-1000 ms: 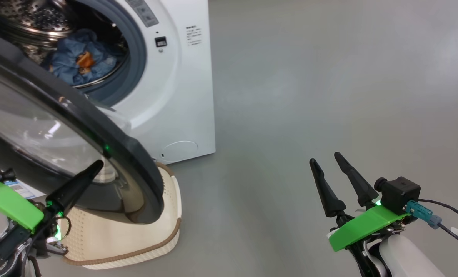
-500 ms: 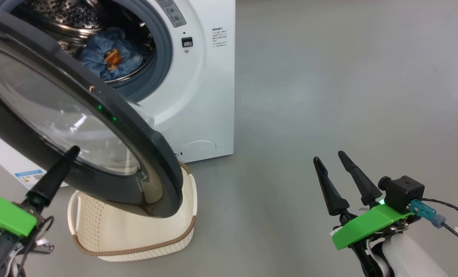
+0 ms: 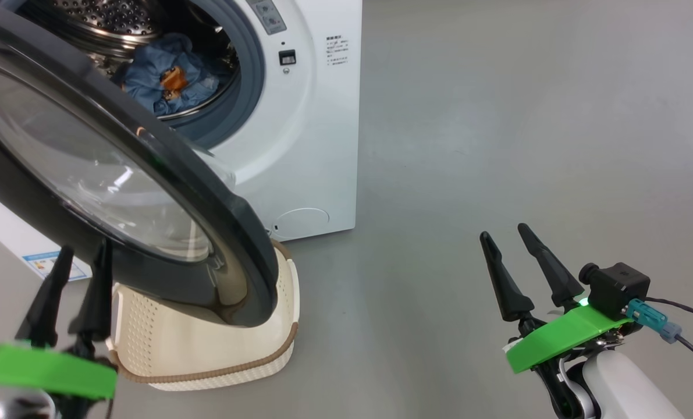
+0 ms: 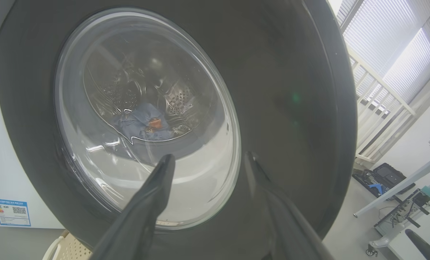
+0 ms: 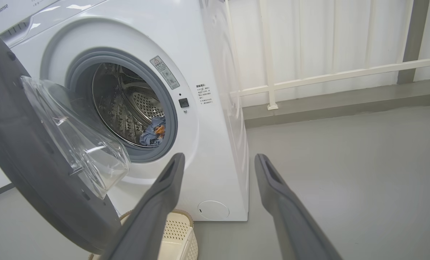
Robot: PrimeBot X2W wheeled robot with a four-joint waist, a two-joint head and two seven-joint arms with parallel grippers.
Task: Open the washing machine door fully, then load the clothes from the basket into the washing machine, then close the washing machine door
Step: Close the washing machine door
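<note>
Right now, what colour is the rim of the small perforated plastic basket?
Brown, woven-looking, on the cream-white perforated plastic basket; best seen in the head view.

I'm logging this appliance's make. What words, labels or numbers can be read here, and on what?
"Hisense": on the top panel of the washing machine, upper left of the right wrist view.
Too small to read: warning sticker beside the seal.
Too small to read: small print right of the opening.
Too small to read: blue label with a QR code, on the machine's white panel.
</note>
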